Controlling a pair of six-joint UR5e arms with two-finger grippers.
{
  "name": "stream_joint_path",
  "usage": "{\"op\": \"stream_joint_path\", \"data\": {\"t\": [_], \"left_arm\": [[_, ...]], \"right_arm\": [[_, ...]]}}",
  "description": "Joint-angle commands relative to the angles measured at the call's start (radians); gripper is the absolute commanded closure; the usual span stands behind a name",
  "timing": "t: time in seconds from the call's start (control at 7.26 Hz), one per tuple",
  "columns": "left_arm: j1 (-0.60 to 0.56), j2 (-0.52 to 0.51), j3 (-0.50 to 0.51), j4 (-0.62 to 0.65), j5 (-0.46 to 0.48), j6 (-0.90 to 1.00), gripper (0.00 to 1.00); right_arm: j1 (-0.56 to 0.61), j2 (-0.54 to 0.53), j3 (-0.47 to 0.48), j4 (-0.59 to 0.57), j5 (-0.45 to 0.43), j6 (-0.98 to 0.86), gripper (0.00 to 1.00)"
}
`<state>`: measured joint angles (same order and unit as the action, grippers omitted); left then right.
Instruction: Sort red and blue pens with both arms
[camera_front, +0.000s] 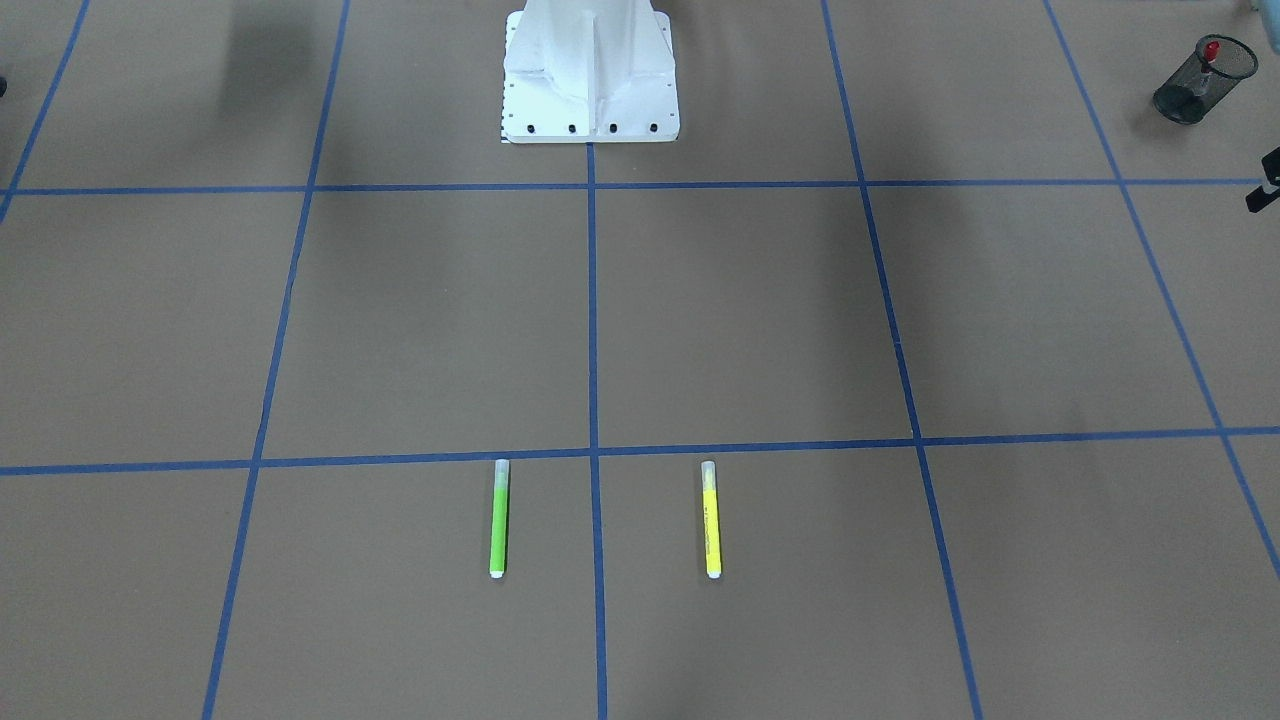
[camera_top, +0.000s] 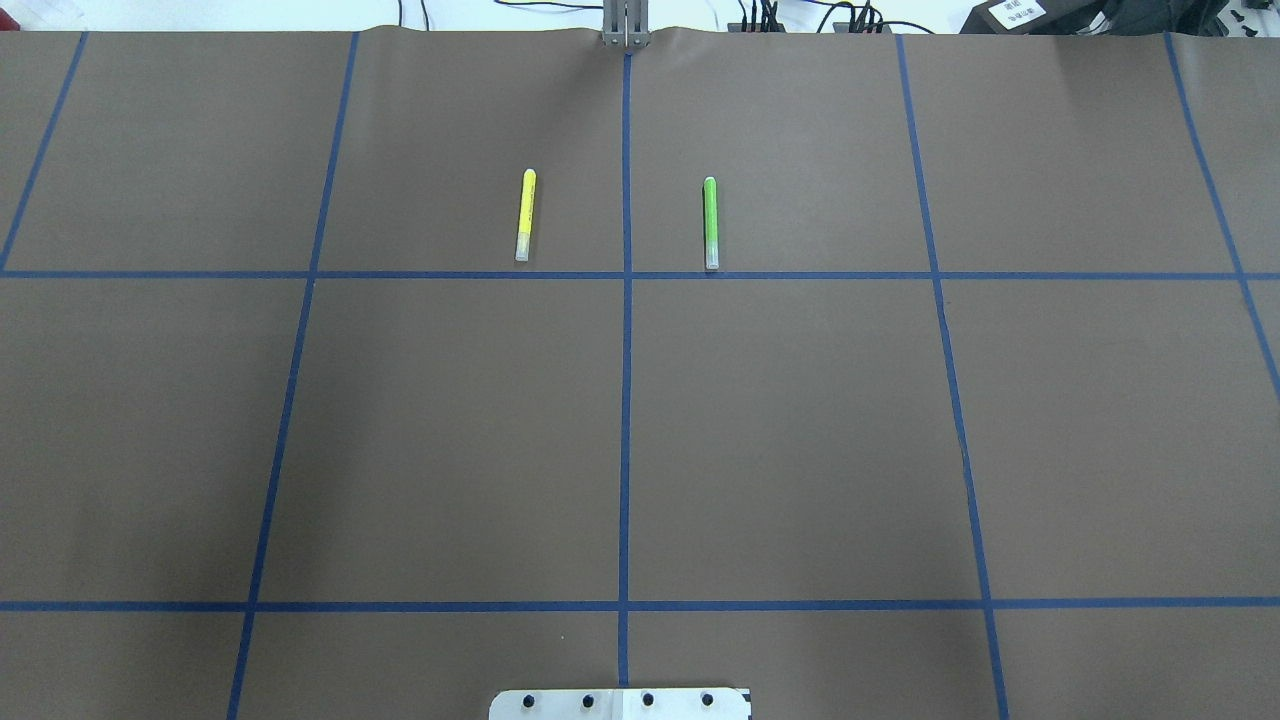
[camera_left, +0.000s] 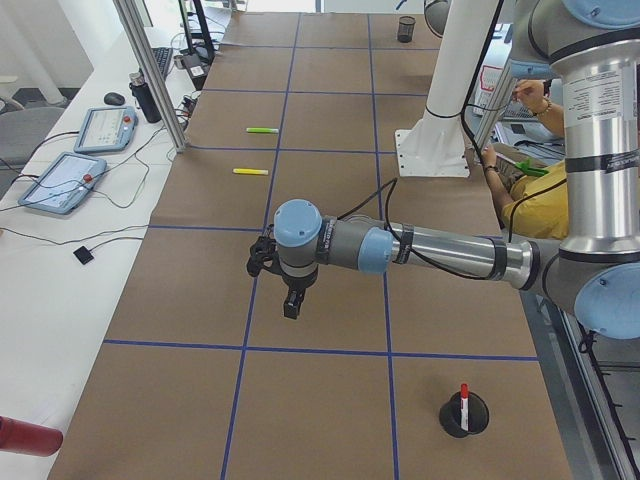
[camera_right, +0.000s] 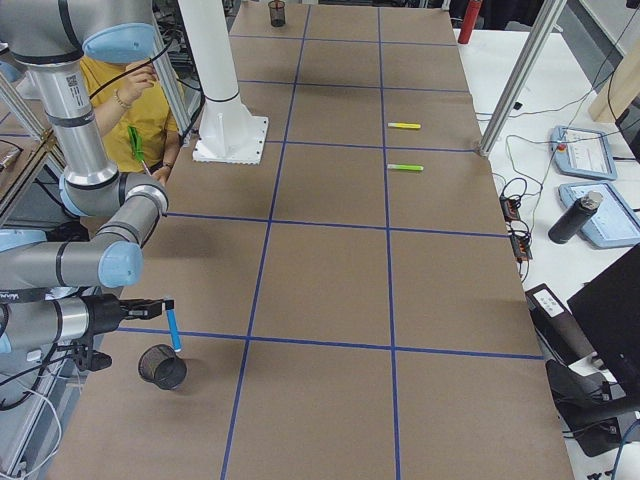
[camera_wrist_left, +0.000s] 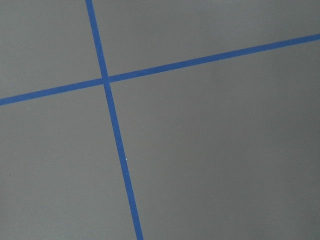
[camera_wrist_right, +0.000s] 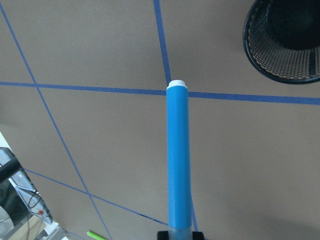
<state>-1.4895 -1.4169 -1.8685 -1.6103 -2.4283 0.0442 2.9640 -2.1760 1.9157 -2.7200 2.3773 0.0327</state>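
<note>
Blue pen (camera_wrist_right: 178, 160), smooth slim cylinder, near black mesh cup (camera_wrist_right: 287, 42)

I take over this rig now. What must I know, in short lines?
Left gripper: above the table, no pen visible in it; open or shut, cannot tell.
Right gripper: shut on the blue pen, beside a mesh cup, not yet in.
Done: red pen stands in the other mesh cup.
Left: drop the blue pen in. Green marker and yellow marker are not the job's.
</note>
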Motion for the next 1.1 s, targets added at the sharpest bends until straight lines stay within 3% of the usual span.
{"op": "stream_joint_path", "data": {"t": [0.0,0.28,0.55,0.96], "left_arm": [[0.015,0.001,-0.011,0.001,0.0,-0.001,0.0],[0.026,0.0,-0.017,0.001,0.002,-0.003,0.0],[0.026,0.0,-0.017,0.001,0.002,-0.003,0.0],[0.026,0.0,-0.017,0.001,0.002,-0.003,0.0]], "right_arm": [[0.036,0.004,-0.055,0.002,-0.003,0.041,1.0],[0.044,0.002,-0.064,0.005,-0.018,0.036,1.0],[0.105,0.005,-0.066,0.006,-0.114,0.027,1.0],[0.145,0.065,-0.102,0.016,-0.191,0.024,1.0]]}}
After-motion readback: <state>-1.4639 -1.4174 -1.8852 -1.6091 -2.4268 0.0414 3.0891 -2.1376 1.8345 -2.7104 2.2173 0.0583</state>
